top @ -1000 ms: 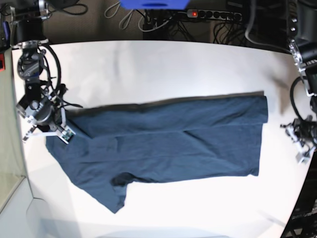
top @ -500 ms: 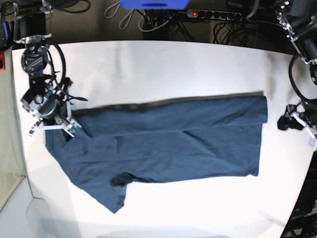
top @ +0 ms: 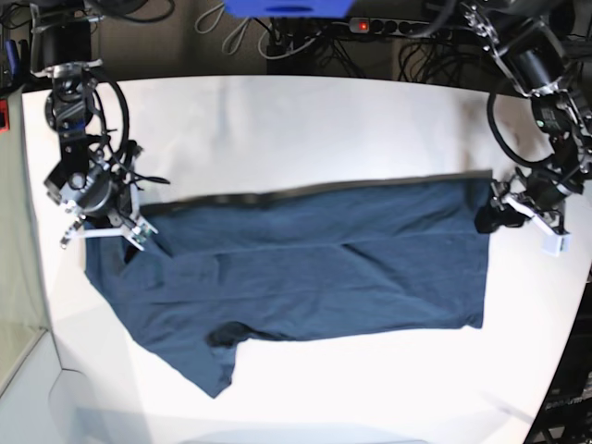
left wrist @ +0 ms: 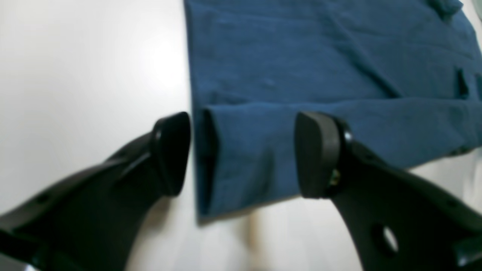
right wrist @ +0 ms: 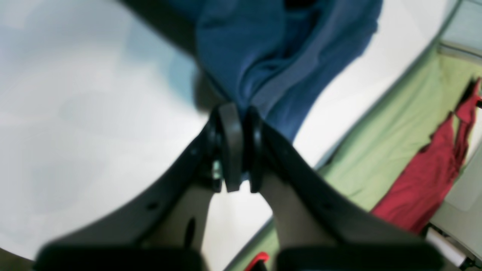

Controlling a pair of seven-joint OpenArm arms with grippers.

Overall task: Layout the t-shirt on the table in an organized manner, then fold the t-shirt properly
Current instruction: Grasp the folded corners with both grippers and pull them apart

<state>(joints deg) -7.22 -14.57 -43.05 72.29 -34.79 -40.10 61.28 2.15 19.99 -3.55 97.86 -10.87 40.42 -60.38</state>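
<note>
The navy t-shirt (top: 314,268) lies spread lengthwise on the white table (top: 324,120), one sleeve pointing to the near left. My right gripper (top: 137,233) is shut on the shirt's left end; in the right wrist view its pads (right wrist: 230,146) pinch bunched fabric of the t-shirt (right wrist: 260,52) lifted off the table (right wrist: 75,113). My left gripper (top: 490,219) is at the shirt's far right corner. It stands open (left wrist: 243,154), its fingers (left wrist: 171,150) either side of the folded hem corner of the t-shirt (left wrist: 320,56), which lies flat on the table (left wrist: 75,75).
A power strip and cables (top: 388,28) and a blue object (top: 287,7) sit behind the table's far edge. Beyond the left edge lie a green cloth (right wrist: 395,124) and a red garment (right wrist: 425,180). The table's curved right edge runs close to my left arm.
My left arm has swung in from the right table edge to the shirt's far right corner, and its jaws have opened. My right gripper has shifted slightly toward the far side with the shirt's end.
</note>
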